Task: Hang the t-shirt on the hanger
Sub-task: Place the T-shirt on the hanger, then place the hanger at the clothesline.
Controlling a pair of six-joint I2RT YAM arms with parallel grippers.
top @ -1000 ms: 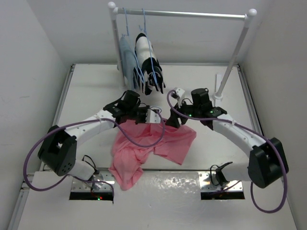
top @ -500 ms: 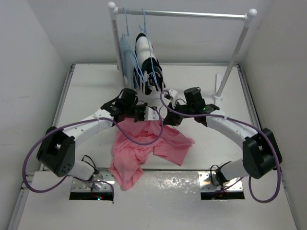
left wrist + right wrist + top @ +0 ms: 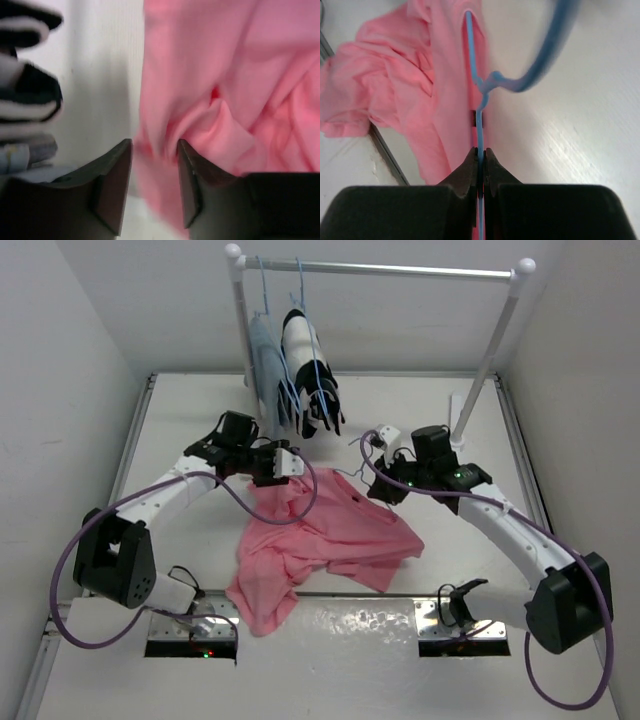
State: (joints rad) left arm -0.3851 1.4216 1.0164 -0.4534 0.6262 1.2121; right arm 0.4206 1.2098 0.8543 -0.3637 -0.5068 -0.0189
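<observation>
Gripping check: right tool clamped on the hanger wire, which lies along the t-shirt, crumpled on the surface between the arms. Left tool is opening above the cloth. Risk: wire may rotate, cloth may slip free.

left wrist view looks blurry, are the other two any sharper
left wrist: striped garment smeared, t-shirt soft; right wrist: hanger wire crisp by the right tool, its hook blurred; top external: sharp, with glare on the table near edge
</observation>
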